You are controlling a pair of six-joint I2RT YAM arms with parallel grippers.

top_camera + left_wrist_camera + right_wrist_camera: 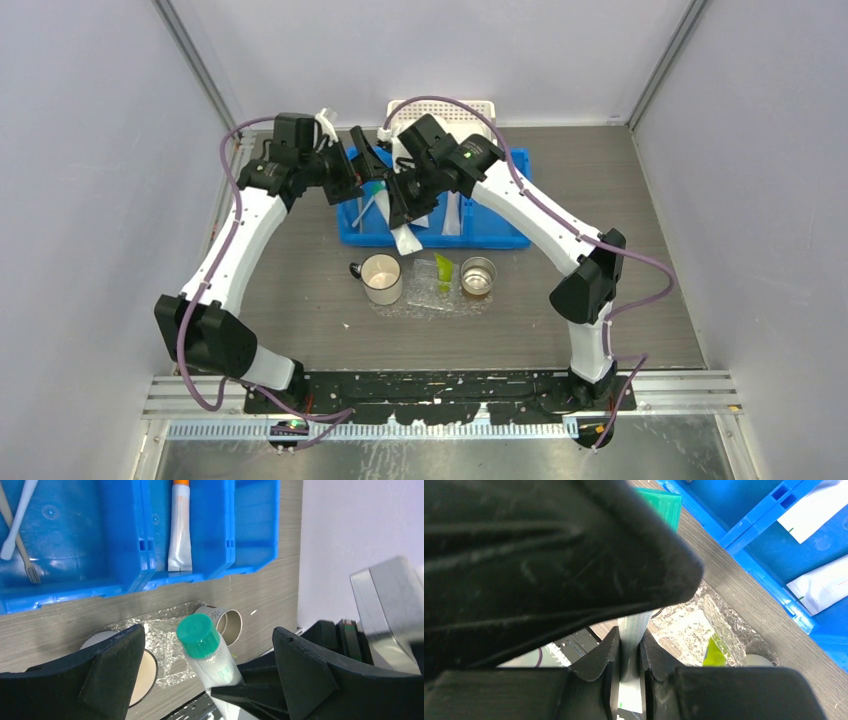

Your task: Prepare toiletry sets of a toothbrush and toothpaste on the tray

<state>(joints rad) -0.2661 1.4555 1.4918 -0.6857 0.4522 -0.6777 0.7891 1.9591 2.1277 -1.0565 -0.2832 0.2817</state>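
So the right fingers (599,662) are clamped tight on the middle of a toothpaste (212,662) – a white tube with a green cap. It's up in the air, just off the near edge of the blue bin (500,238), above the strip of desk (620,300) between the bin and the tray (425,306).

The left fingers (117,655) are spread wide, one on each side of the capped end, and neither is touching the tube as far as the left wrist view shows. From the right wrist view most of the picture is blocked by a black finger, so not much to add there.

The tray is the crinkly clear thing on the desk in front of the bin. A green-yellow tube (443,272) lies on it, with a white mug (381,278) at one end and a metal cup (478,276) at the other – can't tell if those sit on the tray or just beside it.

In the bin there's a toothbrush (17,535) lying loose in one compartment and an orange-capped tube (179,530) in the next one over.
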